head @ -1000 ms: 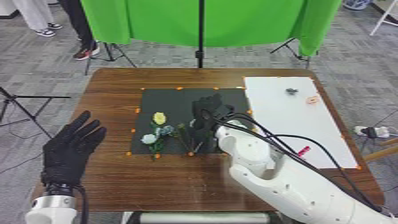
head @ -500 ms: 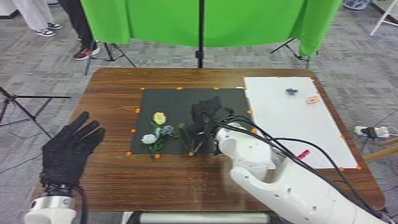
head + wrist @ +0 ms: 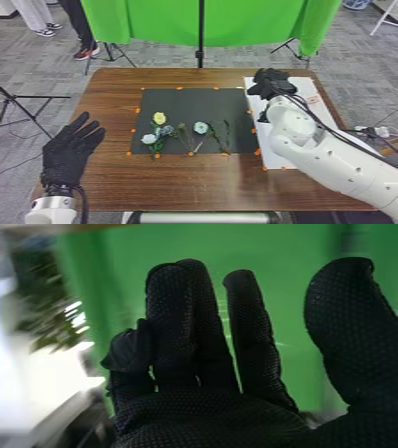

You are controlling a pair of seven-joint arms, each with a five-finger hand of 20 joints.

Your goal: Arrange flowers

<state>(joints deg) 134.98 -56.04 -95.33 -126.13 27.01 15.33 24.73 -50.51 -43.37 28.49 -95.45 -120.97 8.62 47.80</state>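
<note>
Nearest to us, just beyond the brown wooden table's [image 3: 178, 180] near edge, we note the black-gloved left hand [image 3: 67, 156], left of our landmark, the square black mat [image 3: 191, 102]; its fingers are released, extended and slightly spread, grasping nothing. Small orange markers [image 3: 156, 156] line the mat's near edge. On the mat's left part we record a white flower [image 3: 148, 138] with green leaves; just beyond it and to its right, a blue-grey flower [image 3: 166, 130]. Near the mat's middle is a pale blue-white flower [image 3: 201, 128], with a thin green stem [image 3: 226, 134] to its right. A yellow flower [image 3: 160, 118] lies farther out on the left part. To the mat's right is a white sheet [image 3: 280, 161], bearing a small pale-orange item [image 3: 313, 100]. Above the sheet, beside the mat's far right corner, we find the black-gloved right hand [image 3: 271, 82]; the wrist view gives mostly straight fingers, released, holding nothing. Beyond the mat and table: a thin black stand [image 3: 200, 54] and green cloth [image 3: 151, 22].
</note>
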